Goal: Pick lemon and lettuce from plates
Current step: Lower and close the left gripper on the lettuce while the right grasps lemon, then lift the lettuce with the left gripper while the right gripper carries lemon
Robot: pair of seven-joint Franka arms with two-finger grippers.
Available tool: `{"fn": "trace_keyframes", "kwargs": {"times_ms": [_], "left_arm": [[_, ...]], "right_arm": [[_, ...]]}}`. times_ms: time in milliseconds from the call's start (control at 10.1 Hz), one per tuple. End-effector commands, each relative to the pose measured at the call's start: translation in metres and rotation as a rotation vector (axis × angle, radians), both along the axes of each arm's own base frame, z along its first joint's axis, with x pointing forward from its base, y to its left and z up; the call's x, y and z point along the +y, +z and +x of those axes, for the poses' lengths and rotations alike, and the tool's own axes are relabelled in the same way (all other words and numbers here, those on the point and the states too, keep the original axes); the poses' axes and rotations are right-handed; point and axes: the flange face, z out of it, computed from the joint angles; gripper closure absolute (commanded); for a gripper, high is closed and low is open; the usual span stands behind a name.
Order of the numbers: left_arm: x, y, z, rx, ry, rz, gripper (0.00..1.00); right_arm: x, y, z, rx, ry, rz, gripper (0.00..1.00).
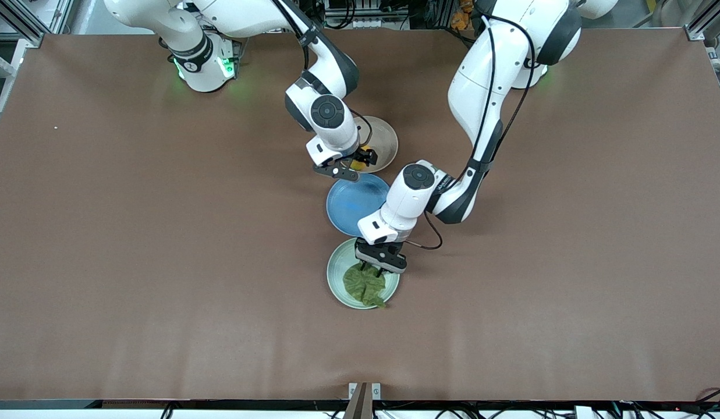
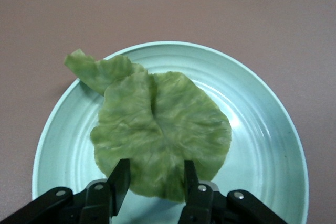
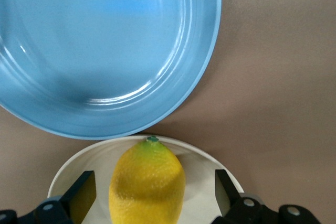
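Lettuce (image 2: 160, 132), a flat crinkled green leaf, lies on the pale mint plate (image 1: 339, 280), the left gripper (image 2: 155, 182) low over its edge, jaws spread. The right gripper (image 3: 152, 192) straddles the small yellow lemon (image 3: 147, 184) on the beige plate (image 1: 387, 145), jaws spread wide.

Blue plate (image 1: 354, 203) on brown table (image 1: 132, 233)

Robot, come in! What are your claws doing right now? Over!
Left claw open, straddling lettuce edge on mint plate. Right claw open around lemon on beige plate. Nothing blocking.
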Motion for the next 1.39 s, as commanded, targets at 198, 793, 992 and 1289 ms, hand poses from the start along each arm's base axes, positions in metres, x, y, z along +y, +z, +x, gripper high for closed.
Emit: {"fn": "trace_keyframes", "kwargs": {"times_ms": [198,793,992,1289], "left_arm": [[-0.003,-0.015,-0.003,-0.008,-0.018,0.027,1.00],[0.015,0.022,0.015,0.006,0.000,0.060,1.00],[0.020,0.044,0.020,0.042,0.010,0.089,1.00],[0.039,0.091,0.034,0.090,0.043,0.124,1.00]], "right_arm": [[0.011,-0.006,-0.009,-0.010,-0.037,0.015,0.00],[0.014,-0.011,-0.012,-0.014,-0.032,0.015,0.85],[0.012,-0.009,-0.010,-0.012,-0.036,0.015,1.00],[0.010,0.005,-0.005,-0.003,-0.038,0.010,1.00]]}}
